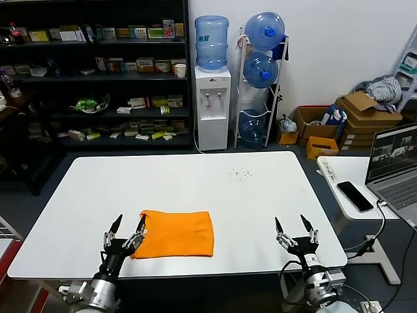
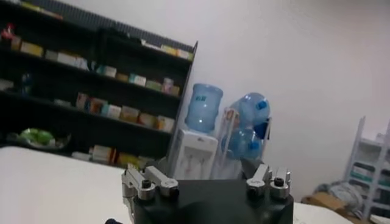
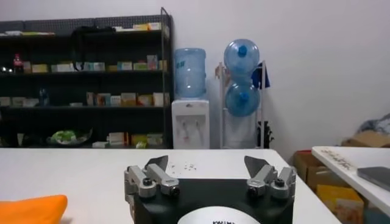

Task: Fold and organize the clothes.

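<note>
The orange T-shirt (image 1: pixel 176 233) lies folded into a flat rectangle on the white table (image 1: pixel 195 186), near the front edge, left of centre. Its plain side faces up. My left gripper (image 1: pixel 128 225) is open at the shirt's left edge, one fingertip over the corner of the cloth. My right gripper (image 1: pixel 295 225) is open and empty above the front right of the table, well away from the shirt. In the right wrist view the open right gripper (image 3: pixel 208 163) sits in front and a corner of the shirt (image 3: pixel 30 208) shows. The left wrist view shows the left gripper (image 2: pixel 206 165), not the shirt.
A scatter of small dark specks (image 1: pixel 242 173) lies on the table's far right part. A side desk at the right holds a phone (image 1: pixel 354 195) and a laptop. Shelves, a water dispenser (image 1: pixel 212 107) and bottle rack stand behind.
</note>
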You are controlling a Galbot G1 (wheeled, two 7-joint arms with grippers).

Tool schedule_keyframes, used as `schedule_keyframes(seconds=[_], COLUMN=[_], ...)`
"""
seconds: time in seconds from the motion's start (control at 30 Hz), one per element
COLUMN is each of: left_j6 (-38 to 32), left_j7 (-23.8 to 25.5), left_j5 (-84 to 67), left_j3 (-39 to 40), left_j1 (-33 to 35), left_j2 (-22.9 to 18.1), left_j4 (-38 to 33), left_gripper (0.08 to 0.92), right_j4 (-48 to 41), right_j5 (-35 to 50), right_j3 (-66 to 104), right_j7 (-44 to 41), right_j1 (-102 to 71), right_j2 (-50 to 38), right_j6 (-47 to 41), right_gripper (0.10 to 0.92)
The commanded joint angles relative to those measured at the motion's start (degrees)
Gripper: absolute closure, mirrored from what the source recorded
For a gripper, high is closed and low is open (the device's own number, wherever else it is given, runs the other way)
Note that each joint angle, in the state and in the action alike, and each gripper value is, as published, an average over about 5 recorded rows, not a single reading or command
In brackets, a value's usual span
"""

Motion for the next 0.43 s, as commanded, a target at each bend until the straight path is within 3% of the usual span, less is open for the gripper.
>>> schedule_keyframes(seconds=[0.03,0.43], left_j6=[-13.1,-14.8], left_j7=[8.7,8.7], left_j5=[9.8,10.6], left_j3=[-8.8,-8.8], left_j1=[8.1,8.6], left_j2=[-8.1,-8.8], left_j4=[2.2,5.0], left_gripper=[0.177,0.177], right_j4=[-0.6,-0.1], right_j5=[-2.0,-2.3], right_j3=[4.1,3.1], right_j7=[-4.0,-4.8], right_j1=[-4.5,-4.6], right_j2=[1.9,1.9], right_j6=[8.3,7.7], right_gripper=[0.203,0.203])
